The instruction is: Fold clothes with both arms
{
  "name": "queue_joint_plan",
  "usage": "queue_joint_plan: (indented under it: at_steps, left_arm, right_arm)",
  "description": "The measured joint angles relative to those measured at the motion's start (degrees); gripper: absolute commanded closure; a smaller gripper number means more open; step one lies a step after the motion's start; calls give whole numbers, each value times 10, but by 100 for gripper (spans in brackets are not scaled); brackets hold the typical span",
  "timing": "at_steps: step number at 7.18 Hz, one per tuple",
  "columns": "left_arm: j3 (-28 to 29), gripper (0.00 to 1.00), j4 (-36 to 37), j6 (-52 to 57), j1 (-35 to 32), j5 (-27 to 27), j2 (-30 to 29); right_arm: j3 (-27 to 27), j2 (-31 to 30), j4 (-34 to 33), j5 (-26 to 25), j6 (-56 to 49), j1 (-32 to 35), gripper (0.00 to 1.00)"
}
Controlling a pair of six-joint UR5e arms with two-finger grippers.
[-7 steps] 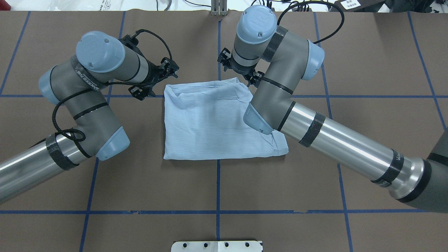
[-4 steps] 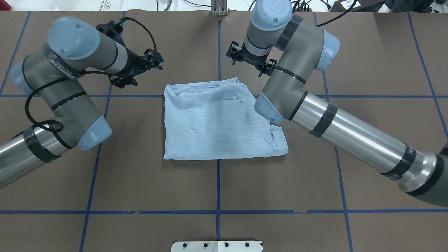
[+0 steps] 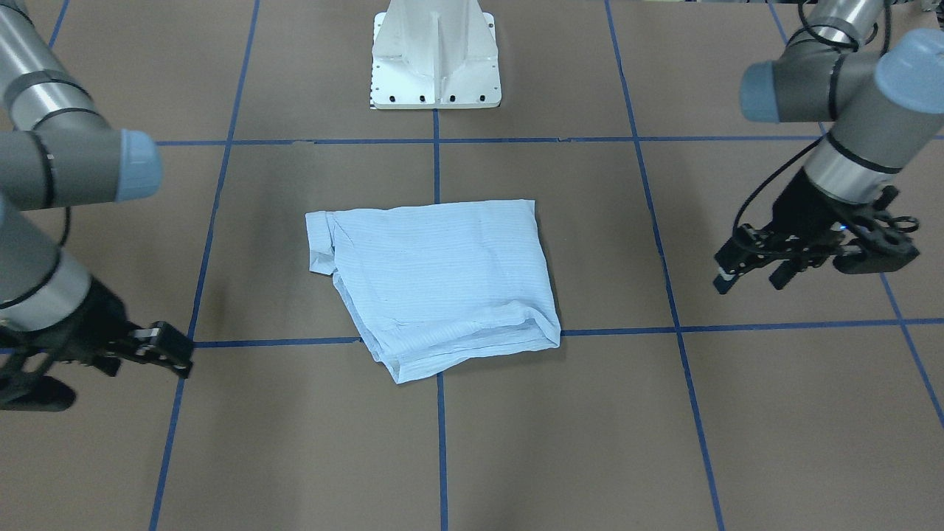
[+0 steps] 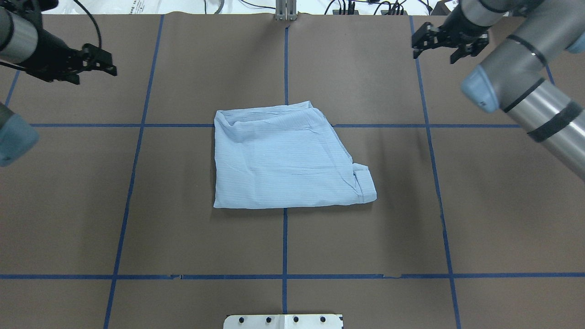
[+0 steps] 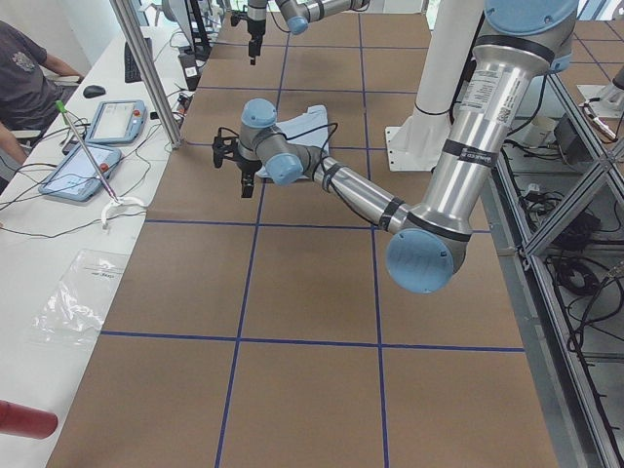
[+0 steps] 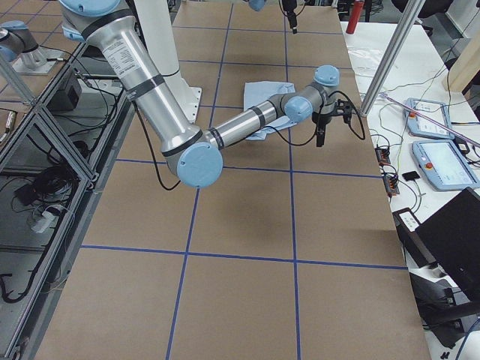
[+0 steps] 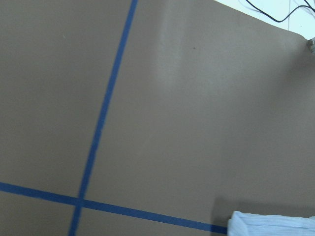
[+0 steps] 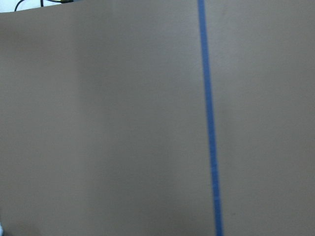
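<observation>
Count: 1 shirt point(image 4: 283, 157), 2 arms, 2 grippers, 1 white base point(image 3: 435, 59), 1 table point(image 4: 183, 237) w/ brown cover and a grid of blue tape lines point(image 4: 284, 242).
Shirt: light blue, folded into a rough square, flat on the table at ctr of the overhead view, across the crossing of 2 tape lines. Small turned flap at its lower right corner there.
Left gripper point(image 4: 107, 64): upper left of overhead view, well apart from the shirt. Fingers spread, nothing between them.
Right gripper point(image 4: 434, 52): upper right of overhead view, also well apart from the shirt. Fingers apart, holding nothing.
Left arm point(image 4: 13, 32): cut off by the left edge; only wrist and 1 blue cap showed in overhead.
Right arm point(image 4: 525, 55): cut off at top and right edges.
Hard to see: collar, buttons, sleeves not made out in the fold. In both side views the near arm covered part of the shirt.
Left wrist view: brown cover, 2 crossing tape lines, only a corner of the shirt at btm right.
Right wrist view: blurred; brown cover and 1 tape line.
Beside table: person point(image 5: 24, 58) at upper left of exterior left view, partly cut off.
</observation>
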Motion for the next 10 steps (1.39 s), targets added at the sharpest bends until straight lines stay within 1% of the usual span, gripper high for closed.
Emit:
queue_joint_plan:
  at_steps: [1, 3, 5, 6, 7, 8, 10]
  left_arm:
    - [-1, 0, 0, 103, -44, -23, 37]
    - [-1, 0, 0, 292, -122, -55, 110]
    - [3, 0, -3, 447, -187, -68, 178]
    - [4, 0, -6, 499, -211, -69, 211]
    - [5, 0, -8, 521, -230, -68, 229]
    - [8, 0, -9, 527, -238, -65, 236]
    - [17, 0, -6, 530, -242, -61, 241]
  right_arm:
    - [17, -51, -2, 11, -99, 33, 0]
    - [56, -155, -4, 23, -259, 91, 0]
    - [81, -258, -4, 42, -402, 153, 0]
    - [86, -299, -2, 59, -446, 178, 0]
    - [89, -328, 2, 84, -464, 191, 0]
    - [87, -343, 4, 97, -471, 199, 0]
    - [67, -363, 5, 100, -477, 226, 0]
